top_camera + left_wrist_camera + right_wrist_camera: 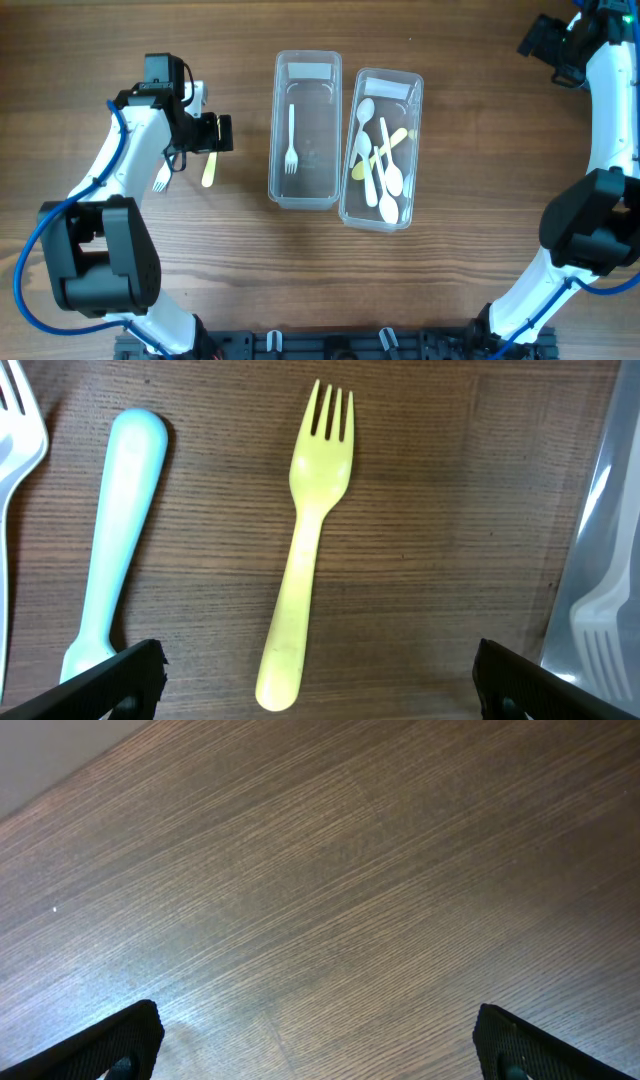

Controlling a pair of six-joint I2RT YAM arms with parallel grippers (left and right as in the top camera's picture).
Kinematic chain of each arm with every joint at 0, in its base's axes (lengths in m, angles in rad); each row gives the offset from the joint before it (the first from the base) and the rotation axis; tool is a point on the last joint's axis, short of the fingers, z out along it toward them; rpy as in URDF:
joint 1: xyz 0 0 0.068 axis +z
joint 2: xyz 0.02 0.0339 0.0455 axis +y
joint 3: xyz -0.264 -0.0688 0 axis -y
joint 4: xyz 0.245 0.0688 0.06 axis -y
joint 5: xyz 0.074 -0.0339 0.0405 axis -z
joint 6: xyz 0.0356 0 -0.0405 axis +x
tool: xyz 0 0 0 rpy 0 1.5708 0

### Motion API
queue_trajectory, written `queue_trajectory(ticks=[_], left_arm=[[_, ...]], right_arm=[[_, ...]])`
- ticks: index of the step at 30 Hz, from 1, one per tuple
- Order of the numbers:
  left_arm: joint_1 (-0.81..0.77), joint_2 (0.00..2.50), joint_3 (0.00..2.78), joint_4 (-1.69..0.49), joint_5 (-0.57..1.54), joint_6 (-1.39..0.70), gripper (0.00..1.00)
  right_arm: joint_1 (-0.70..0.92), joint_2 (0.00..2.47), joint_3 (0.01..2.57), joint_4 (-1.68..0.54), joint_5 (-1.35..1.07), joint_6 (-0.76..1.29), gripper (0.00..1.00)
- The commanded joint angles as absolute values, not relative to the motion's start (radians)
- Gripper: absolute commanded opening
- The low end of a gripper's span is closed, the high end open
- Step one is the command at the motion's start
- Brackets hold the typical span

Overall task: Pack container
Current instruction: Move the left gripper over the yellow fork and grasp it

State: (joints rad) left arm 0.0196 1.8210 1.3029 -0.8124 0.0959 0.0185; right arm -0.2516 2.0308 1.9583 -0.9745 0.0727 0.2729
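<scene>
The left gripper (320,685) hangs over the table (430,510) with its jaws spread wide and nothing pinched in them. The yellow fork (305,550) lies flat on the wood in the gap between the two fingers, about midway, its tines pointing away from them. Close by the finger farther from the containers lies a pale blue utensil (118,530). Its lower end is hidden under that finger, so fork or spoon cannot be told. Beyond it, outside the jaws, sits a loose white fork (15,430), cut off by the frame edge. Past the opposite finger rises the clear wall of the near container (600,510), with a packed white fork (600,625) lying inside. The right gripper (320,1040) is also spread and empty, with only bare wood below its jaws. In the overhead view it sits at the far corner, well apart from everything. The far container (381,150) holds a small heap of white and yellow spoons (385,165). The packing looks partly done: one fork and several spoons are in, apparently sorted by kind. Three pieces lie unpacked around the left jaws, the yellow fork best placed to be taken.
</scene>
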Motion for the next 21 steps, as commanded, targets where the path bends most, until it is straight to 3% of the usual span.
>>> queue_trajectory(ticks=[1, 21], left_arm=[[0.023, 1.836, 1.32, -0.802, 0.111, 0.038, 1.0], [-0.024, 1.943, 1.32, -0.782, 0.038, -0.022, 1.0]], right_arm=[[-0.25, 2.04, 1.954, -0.971, 0.09, 0.291, 1.0], [-0.25, 2.04, 1.954, -0.972, 0.089, 0.291, 1.0]])
